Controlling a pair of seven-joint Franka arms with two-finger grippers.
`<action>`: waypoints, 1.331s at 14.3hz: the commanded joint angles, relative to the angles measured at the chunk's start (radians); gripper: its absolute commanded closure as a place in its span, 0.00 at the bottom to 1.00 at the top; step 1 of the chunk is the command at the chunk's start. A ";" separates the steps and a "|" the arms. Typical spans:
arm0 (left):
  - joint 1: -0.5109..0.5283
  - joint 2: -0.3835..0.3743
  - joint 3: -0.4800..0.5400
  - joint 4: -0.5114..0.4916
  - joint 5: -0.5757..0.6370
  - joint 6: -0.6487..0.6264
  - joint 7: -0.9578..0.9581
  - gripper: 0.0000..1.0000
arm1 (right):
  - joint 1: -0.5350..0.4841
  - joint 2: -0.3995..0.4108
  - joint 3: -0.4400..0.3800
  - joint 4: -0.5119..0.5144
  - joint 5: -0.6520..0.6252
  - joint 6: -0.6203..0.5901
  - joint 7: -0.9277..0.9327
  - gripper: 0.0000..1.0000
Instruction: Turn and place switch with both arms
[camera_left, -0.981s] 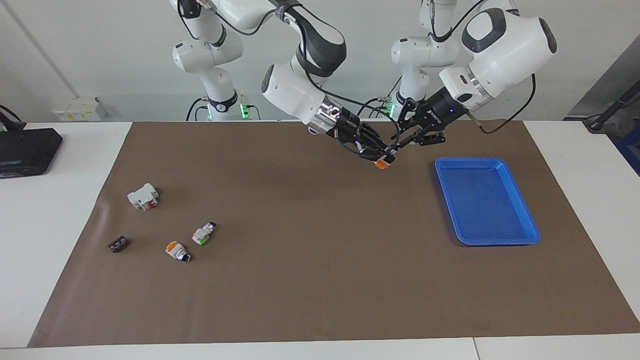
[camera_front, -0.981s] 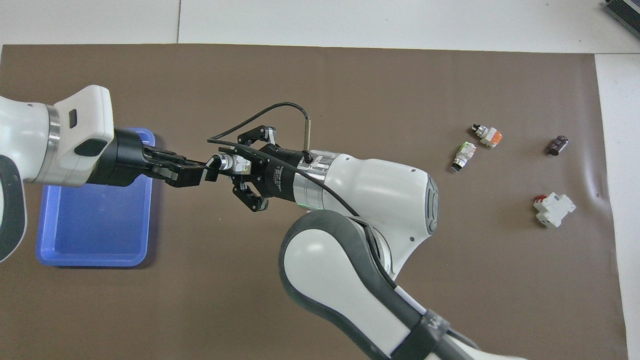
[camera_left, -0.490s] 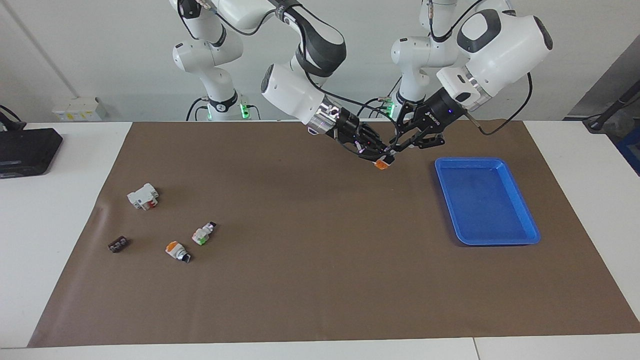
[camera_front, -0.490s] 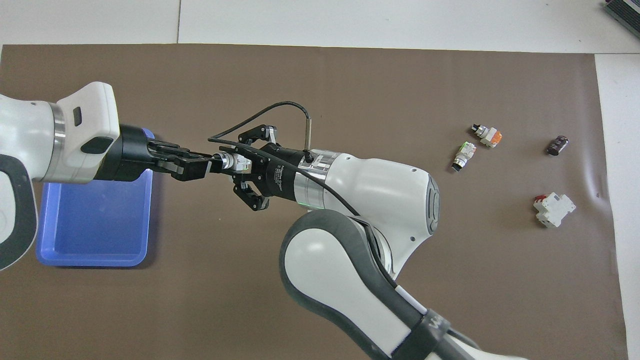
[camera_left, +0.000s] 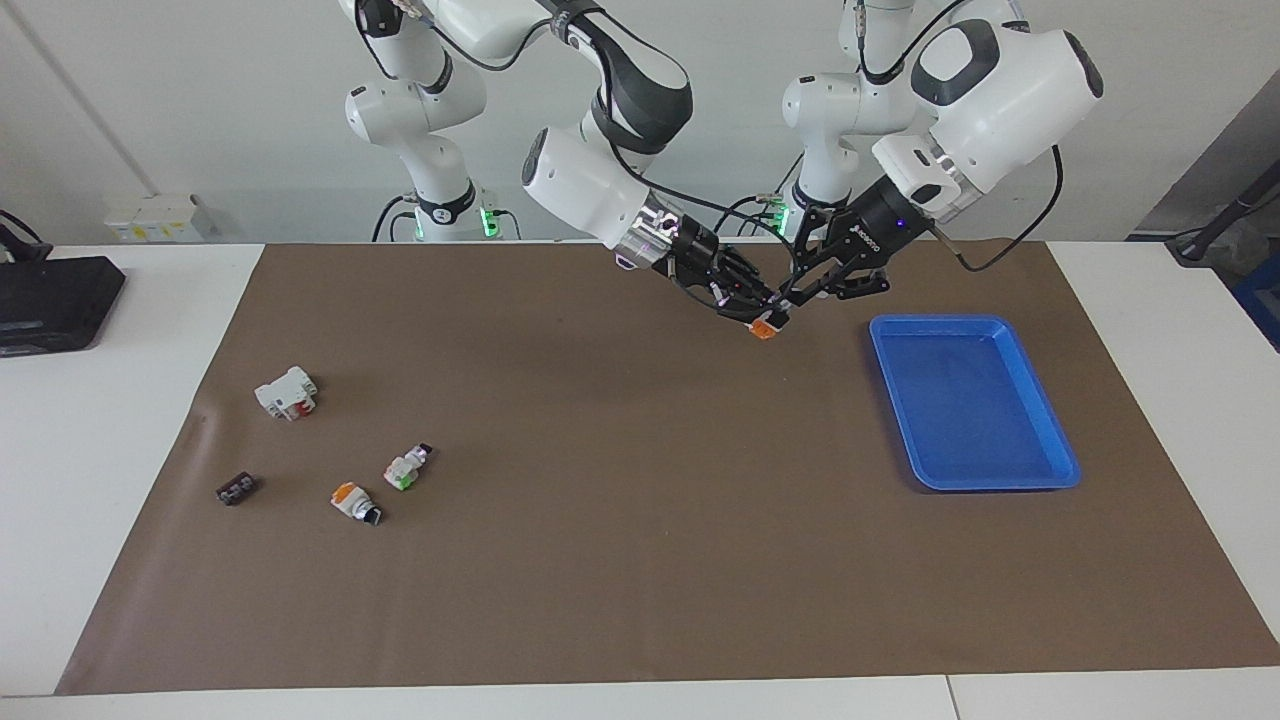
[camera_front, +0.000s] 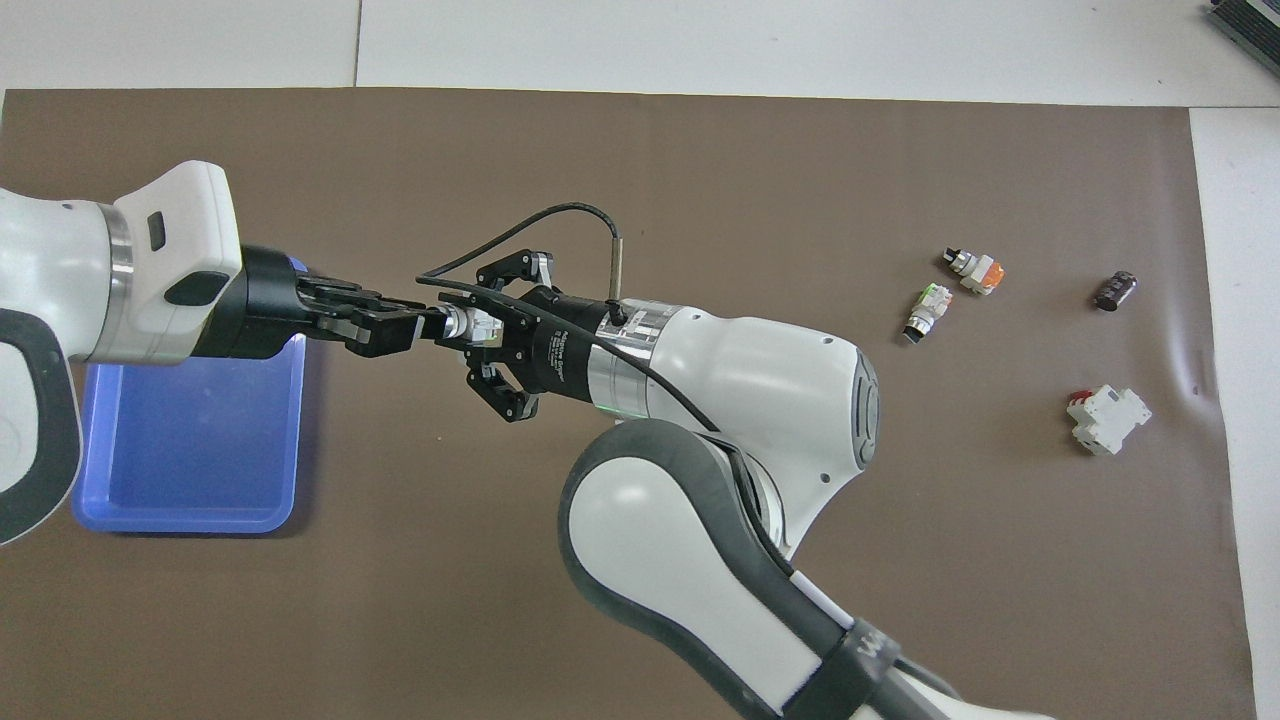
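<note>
The switch (camera_left: 764, 327) was held in the air between the two tools, near the blue tray (camera_left: 1040, 470), evidently for a handover; the right gripper (camera_left: 762, 314) was pinched on it, orange cap downward, while whether the left gripper (camera_left: 790, 296) at its other end was spread could not be told

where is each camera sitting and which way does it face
Facing view: high across the table, looking back at the robots; both arms and bases show at the top, the right gripper and left gripper meeting at the orange-capped switch held in the air beside the blue tray.
Overhead view: high above the robots' end, looking forward and steeply down; one forearm enters from below, the other from the left, grippers meeting over the mat.
Shared: the held switch, the tray, and the small parts toward the right arm's end, half a turn apart.
</note>
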 joint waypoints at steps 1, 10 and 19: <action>-0.025 -0.028 0.010 -0.037 -0.016 0.037 0.011 0.79 | 0.004 0.008 0.009 0.005 0.001 0.025 -0.025 1.00; -0.032 -0.046 0.010 -0.072 -0.011 -0.012 0.016 0.86 | 0.026 0.013 0.009 0.003 0.001 0.066 -0.025 1.00; -0.033 -0.064 0.010 -0.086 -0.007 -0.081 -0.177 1.00 | 0.027 0.013 0.009 0.003 0.001 0.065 -0.025 1.00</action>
